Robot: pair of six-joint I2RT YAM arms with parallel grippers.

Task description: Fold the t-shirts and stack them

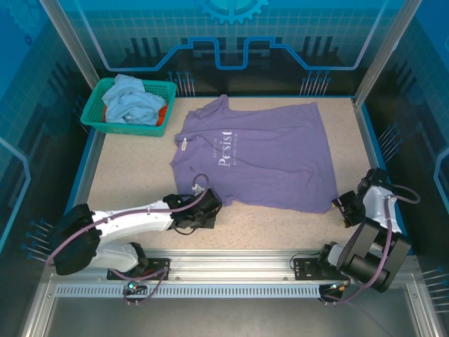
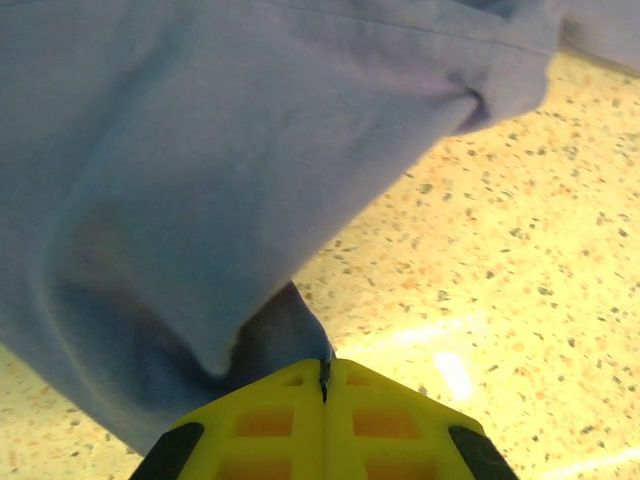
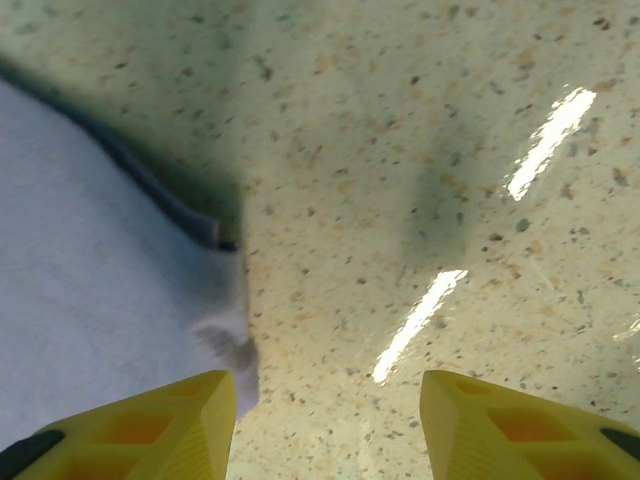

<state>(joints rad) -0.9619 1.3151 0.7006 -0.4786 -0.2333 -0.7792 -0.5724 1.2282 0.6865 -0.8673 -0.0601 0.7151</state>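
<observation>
A lavender-purple t-shirt [image 1: 259,154] with white chest lettering lies spread flat on the speckled table, collar to the left. My left gripper [image 1: 210,205] sits at its near-left edge. In the left wrist view the yellow fingers [image 2: 270,420] are pressed together with a fold of the t-shirt [image 2: 200,150] pinched at the tips of the left gripper [image 2: 325,365]. My right gripper [image 1: 344,206] is at the shirt's near-right corner. There the right gripper [image 3: 330,385] is open, and the shirt's corner [image 3: 90,300] lies against the left finger [image 3: 170,425], with bare table between the jaws.
A teal mesh basket [image 1: 90,118] stands at the back left, holding a crumpled light-blue t-shirt [image 1: 133,98] over an orange one [image 1: 163,112]. Blue raised edges border the table [image 1: 126,175]. Metal frame posts rise at the back corners.
</observation>
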